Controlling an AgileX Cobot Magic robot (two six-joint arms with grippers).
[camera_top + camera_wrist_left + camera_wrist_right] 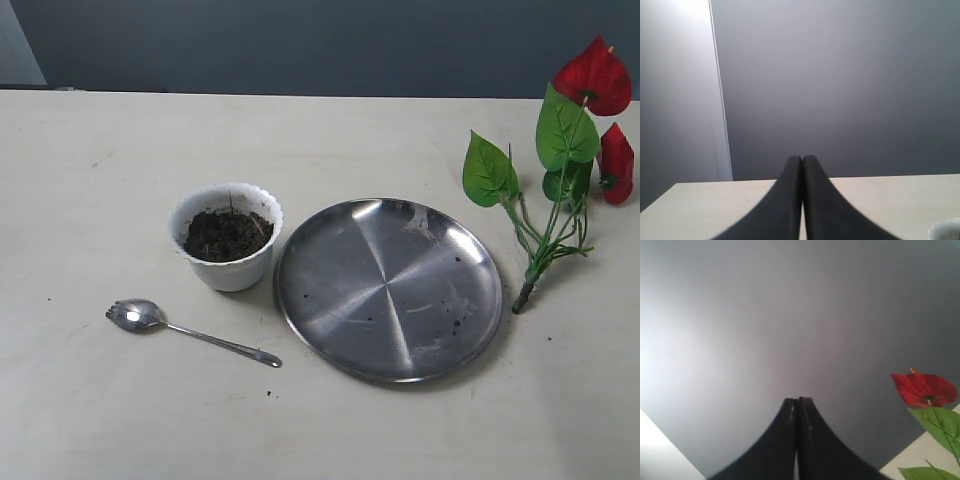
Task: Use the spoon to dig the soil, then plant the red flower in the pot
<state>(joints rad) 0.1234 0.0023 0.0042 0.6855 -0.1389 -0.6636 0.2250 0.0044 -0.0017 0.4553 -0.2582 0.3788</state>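
Note:
The white scalloped pot (227, 240) stands left of centre on the table, holding dark brown soil (226, 235). In front of it lies the silver spoon (185, 330), bowl to the left. The red flower (563, 160) lies at the far right, its stem base toward the plate. Neither gripper shows in the exterior view. The left gripper (802, 159) is shut with nothing in it, above the table, with the pot's rim (945, 231) at the frame corner. The right gripper (798, 400) is shut and holds nothing, and a red bloom (922, 388) shows beside it.
A large round steel plate (388, 288) lies between the pot and the flower, with a few soil crumbs on it. A dark wall runs behind the pale table (100, 160).

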